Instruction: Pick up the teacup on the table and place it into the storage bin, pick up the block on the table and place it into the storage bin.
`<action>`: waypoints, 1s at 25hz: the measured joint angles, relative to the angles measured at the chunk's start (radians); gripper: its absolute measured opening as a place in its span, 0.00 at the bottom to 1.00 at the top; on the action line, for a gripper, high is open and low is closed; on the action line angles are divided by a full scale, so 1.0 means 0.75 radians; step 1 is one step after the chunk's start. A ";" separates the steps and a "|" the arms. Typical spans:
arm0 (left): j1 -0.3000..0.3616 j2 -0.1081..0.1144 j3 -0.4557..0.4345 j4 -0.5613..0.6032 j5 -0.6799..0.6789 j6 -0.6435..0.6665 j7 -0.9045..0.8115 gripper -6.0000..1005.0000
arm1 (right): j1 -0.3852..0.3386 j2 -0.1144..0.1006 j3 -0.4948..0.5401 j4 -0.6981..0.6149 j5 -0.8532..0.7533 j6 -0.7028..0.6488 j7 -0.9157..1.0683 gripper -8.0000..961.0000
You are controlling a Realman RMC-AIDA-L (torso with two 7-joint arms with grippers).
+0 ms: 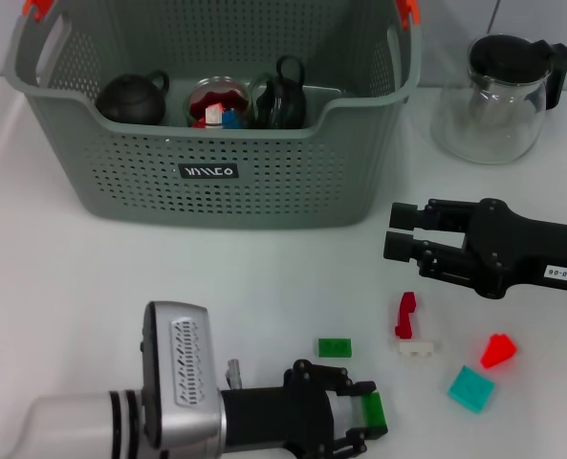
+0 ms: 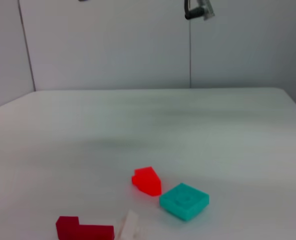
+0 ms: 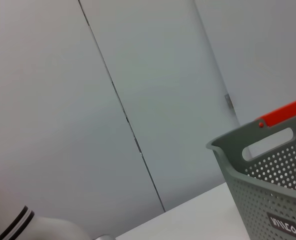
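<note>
L gripper (image 1: pixel 371 413) clamps green block (image 1: pixel 374 409); storage bin (image 1: pixel 254 172) well beyond.

Storage bin (image 1: pixel 216 182) rim cut off at top edge, glass pitcher (image 1: pixel 498 96) handle fully in view

Head view steeply downward over table (image 1: pixel 120 277); wrist views low, level, sharing its surface

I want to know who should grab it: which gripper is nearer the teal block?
Left. The left gripper, shut on a green block, sits just beside the teal block; the right gripper is farther back, toward the bin.
</note>
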 joint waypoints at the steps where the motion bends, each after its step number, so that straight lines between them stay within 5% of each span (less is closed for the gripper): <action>1: 0.002 0.002 0.001 0.005 0.001 0.009 -0.009 0.41 | 0.000 0.000 0.000 0.000 0.001 0.000 0.000 0.52; 6: 0.080 0.019 0.004 0.158 0.054 0.223 -0.196 0.40 | -0.001 -0.005 0.000 0.000 0.003 -0.005 0.000 0.52; 9: 0.250 0.032 -0.012 0.563 0.080 0.583 -0.551 0.41 | -0.002 -0.005 0.000 0.000 0.003 -0.006 0.000 0.52; 13: 0.324 0.060 -0.128 0.813 0.075 0.856 -0.782 0.41 | -0.005 -0.005 0.000 0.000 0.003 -0.003 0.000 0.52; 19: 0.221 0.166 -0.447 0.909 0.010 1.126 -1.108 0.42 | 0.000 -0.002 0.000 0.000 -0.002 0.004 -0.001 0.52; 25: 0.026 0.264 -0.502 0.946 -0.138 1.013 -1.443 0.43 | 0.006 0.000 0.000 0.000 -0.005 0.005 -0.004 0.52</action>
